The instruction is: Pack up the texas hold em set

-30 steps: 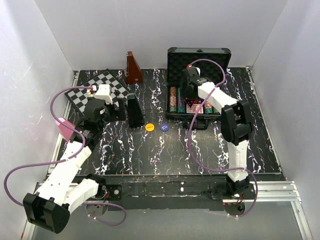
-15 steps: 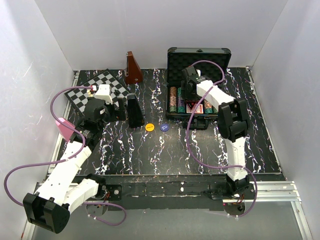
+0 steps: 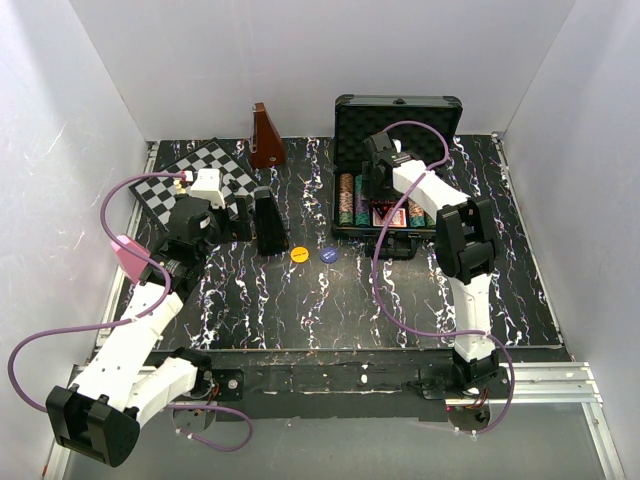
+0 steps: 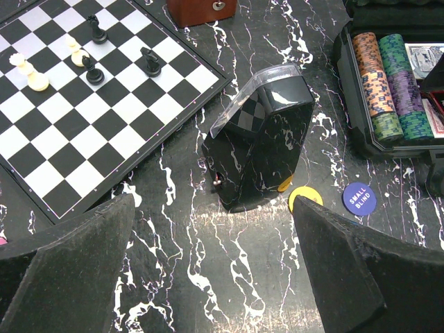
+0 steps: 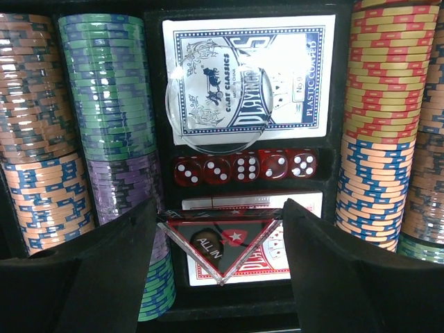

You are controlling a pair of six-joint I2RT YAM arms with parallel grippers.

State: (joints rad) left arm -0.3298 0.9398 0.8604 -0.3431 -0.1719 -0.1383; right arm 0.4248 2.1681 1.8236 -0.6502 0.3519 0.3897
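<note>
Open black case point(image 3: 420, 120) stands at back right of the marbled black surface point(image 3: 330, 300), lid upright.

Inside the case, from the right wrist:
- Four striped chip rows point(image 5: 104, 90) are in view, two on each side. The outermost right one is cut by the frame edge.
- Two card decks point(image 5: 291, 62) lie in the centre bay: the blue-backed one behind, the red-backed one in front.
- Five red dice point(image 5: 243, 166) sit in one line between the decks.
- One clear round disc point(image 5: 208, 128) lies on the blue deck.
- One clear triangular plaque point(image 5: 222, 246) marked "ALL IN" lies over the red deck.

Right end effector point(image 5: 218, 205) hangs over the centre bay with its fingers far apart. The plaque's two upper corners reach both fingers; whether it is pinched or lying loose, cannot tell.

Outside the case there are two buttons on the surface, just in front of its left corner: one yellow button point(image 4: 305, 198) and one blue button point(image 4: 359, 199) reading "SMALL BLIND". They lie near each other, apart.

Left end effector point(image 4: 211, 215) has its fingers spread fully wide and grips nothing. It points at one black wedge-shaped box point(image 4: 260, 146) with a clear top, standing just beside the yellow button.

Also on the surface:
- one chessboard point(image 4: 76, 139) at left, carrying five chess pieces point(image 4: 150, 61), two white and three black
- one brown pyramid-shaped object point(image 3: 265, 137) at the back
</note>
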